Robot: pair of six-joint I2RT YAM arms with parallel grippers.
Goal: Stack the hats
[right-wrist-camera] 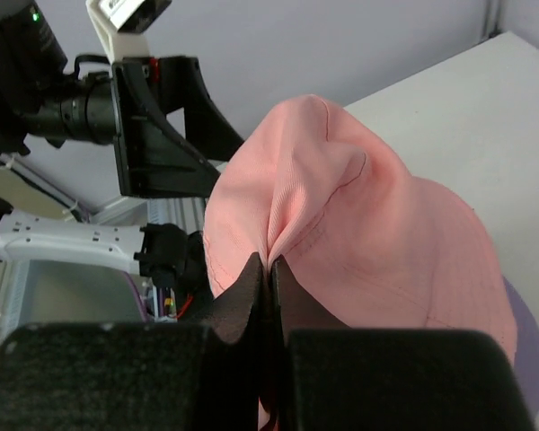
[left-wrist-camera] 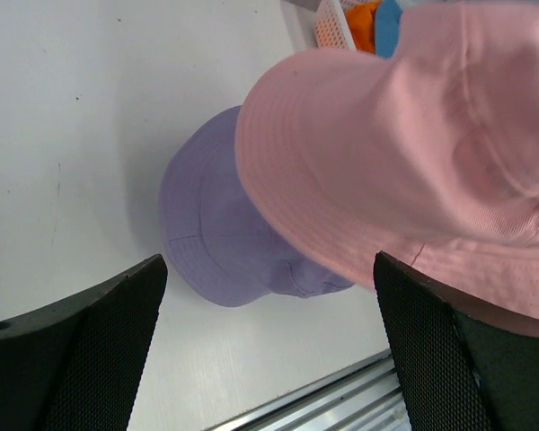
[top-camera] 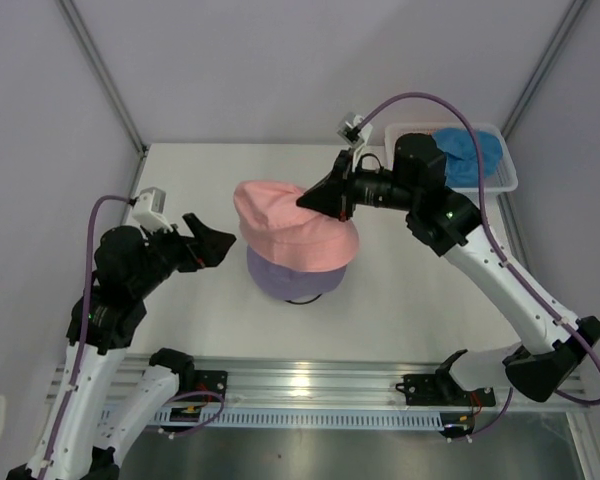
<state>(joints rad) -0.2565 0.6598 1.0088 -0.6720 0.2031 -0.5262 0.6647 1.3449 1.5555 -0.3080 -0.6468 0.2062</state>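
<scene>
Placing step: Right gripper point(right-wrist-camera: 269, 269) pinches pink hat point(top-camera: 292, 238) over lavender hat point(top-camera: 288, 281), table centre; left gripper point(top-camera: 216, 246) open. Next, probably: lower, release.

Pink hat point(top-camera: 295, 235) is up in the air, crown creased where the right tool point(top-camera: 308, 200) pinches a fold, brim flopping over most of the lavender hat point(top-camera: 285, 285) sitting mid-surface point(top-camera: 180, 330). Blue hat point(top-camera: 472, 155) and orange hat point(left-wrist-camera: 363, 20) are bunched together in the basket point(top-camera: 508, 160), far right corner.
</scene>
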